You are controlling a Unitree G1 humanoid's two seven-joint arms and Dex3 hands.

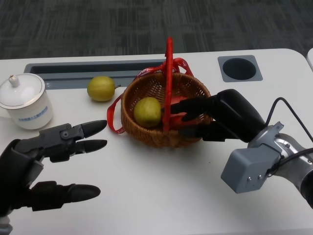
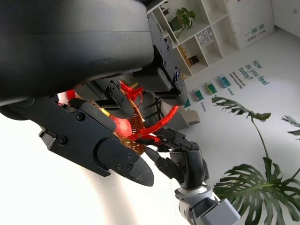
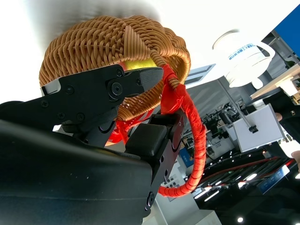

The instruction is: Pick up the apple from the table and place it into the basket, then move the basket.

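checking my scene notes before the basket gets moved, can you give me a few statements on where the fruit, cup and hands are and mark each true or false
1. A yellow-green fruit lies inside the wicker basket. True.
2. The second fruit is also in the basket. False: it lies on the table, beside the basket.
3. The right hand has its fingers at the basket's rim near the red handle. True.
4. The left hand holds the white lidded cup. False: it holds nothing, fingers spread, apart from the cup.
5. The basket is tipped on its side. False: it stands upright.
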